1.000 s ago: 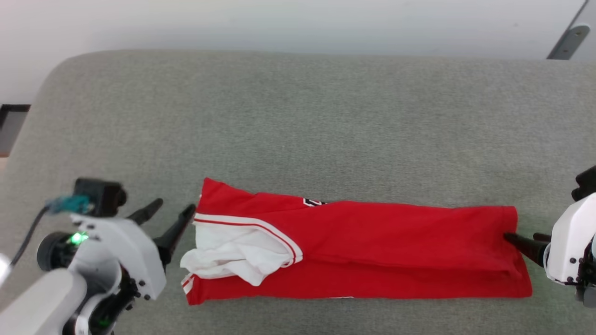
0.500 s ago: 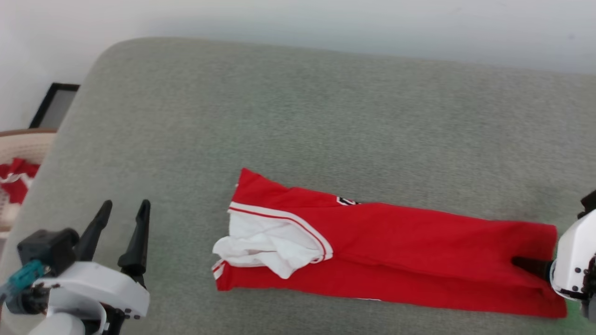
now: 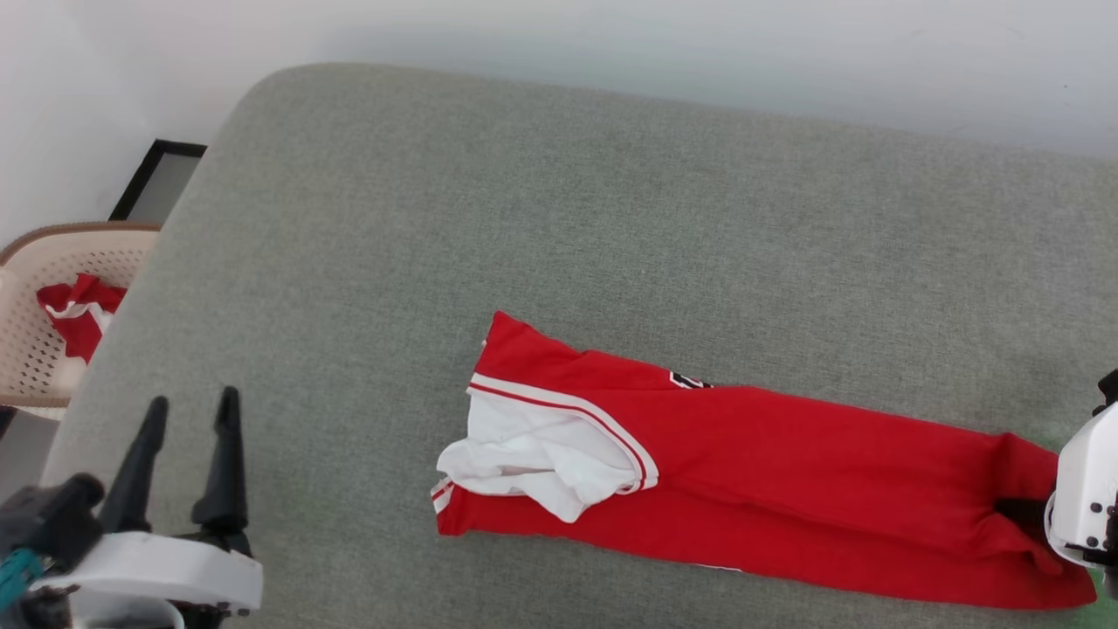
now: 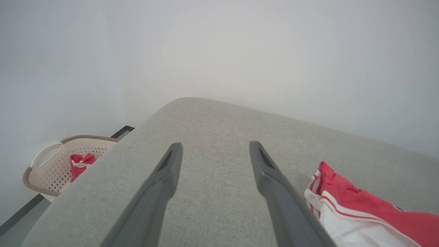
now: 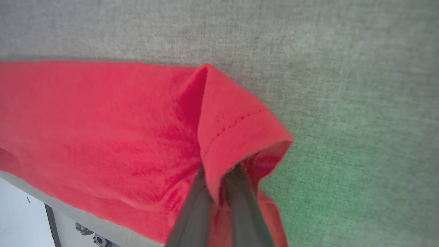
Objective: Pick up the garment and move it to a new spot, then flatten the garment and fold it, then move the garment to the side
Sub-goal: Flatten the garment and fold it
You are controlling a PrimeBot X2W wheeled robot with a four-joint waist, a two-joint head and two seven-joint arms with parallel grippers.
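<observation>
The garment (image 3: 786, 472), a red jersey folded into a long strip, lies across the grey cushion with its white sleeve (image 3: 541, 467) bunched at the left end. At the strip's right end my right gripper (image 3: 1006, 509) is shut on the hem. In the right wrist view its fingers (image 5: 236, 206) pinch a raised fold of the red garment (image 5: 103, 120). My left gripper (image 3: 188, 415) stands open over bare cushion, well to the left of the sleeve end. Between its fingers (image 4: 271, 171) there is nothing, and the garment (image 4: 360, 212) lies off to the right.
A beige perforated basket (image 3: 35, 253) holding a small bunch of red-and-white cloth (image 3: 79, 310) stands on the floor past the cushion's left edge; the basket (image 4: 44, 161) also appears in the left wrist view. The grey cushion (image 3: 611, 218) meets a white wall at the back.
The camera has swung left, shifting the picture right. My right gripper has shut on the garment's hem, puckering it. My left gripper has drawn away from the sleeve end, still open.
</observation>
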